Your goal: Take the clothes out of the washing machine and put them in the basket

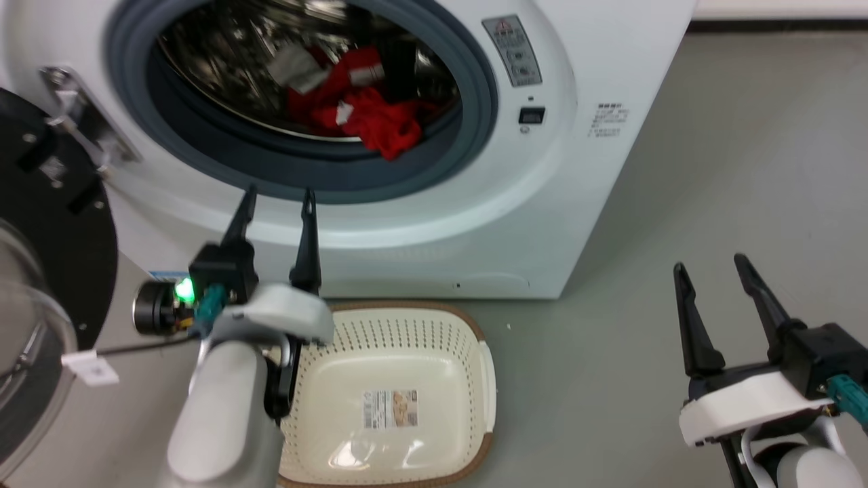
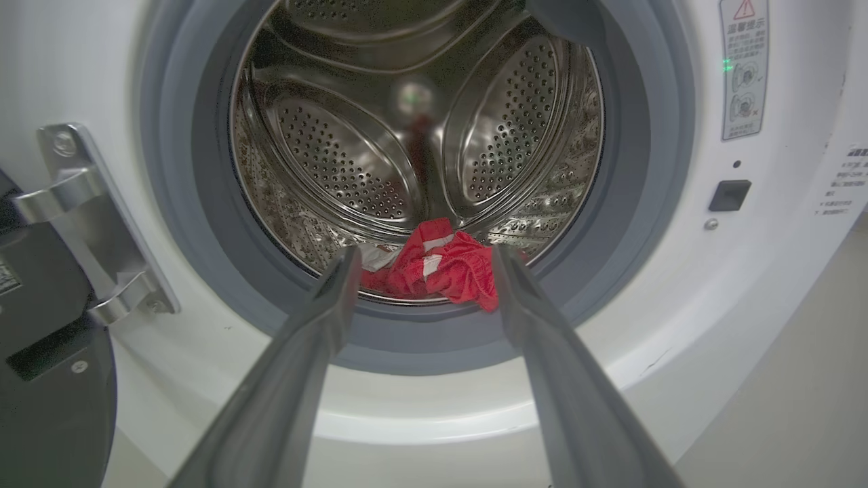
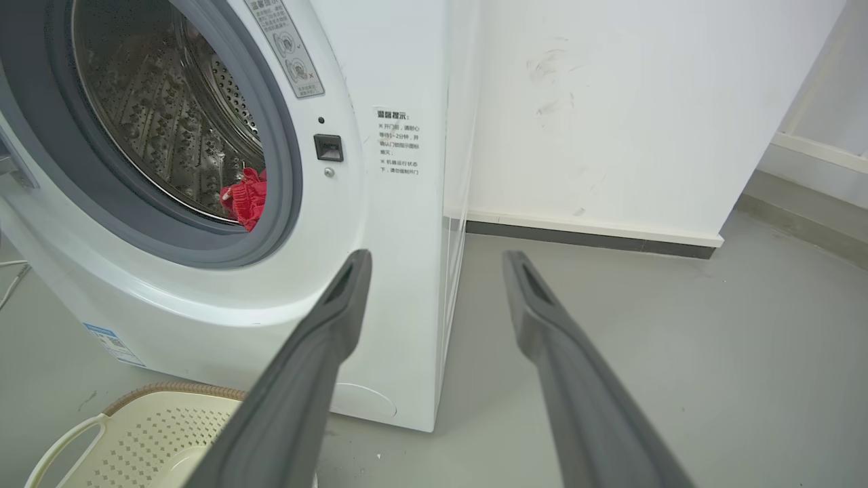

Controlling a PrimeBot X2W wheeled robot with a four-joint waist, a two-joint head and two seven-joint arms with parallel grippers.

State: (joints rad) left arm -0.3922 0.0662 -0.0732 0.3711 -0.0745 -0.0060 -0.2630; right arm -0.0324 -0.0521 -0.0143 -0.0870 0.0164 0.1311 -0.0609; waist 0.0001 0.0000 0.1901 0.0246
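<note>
The red clothes (image 1: 366,112) with white patches lie at the front lip of the steel drum in the white washing machine (image 1: 597,176), also seen as clothes (image 2: 444,266) and clothes (image 3: 245,200). The round door (image 1: 47,271) hangs open at the left. My left gripper (image 1: 279,198) is open and empty, its tips just below the grey door ring, pointing at the garment (image 2: 434,271). The cream basket (image 1: 475,379) sits empty on the floor in front of the machine. My right gripper (image 1: 708,266) is open and empty, low at the right over bare floor.
The door hinge bracket (image 2: 95,224) juts out left of the opening. Grey floor (image 1: 746,169) stretches to the right of the machine, up to a white wall (image 3: 610,102) with a dark skirting. A cable with a white tag (image 1: 91,369) runs by my left forearm.
</note>
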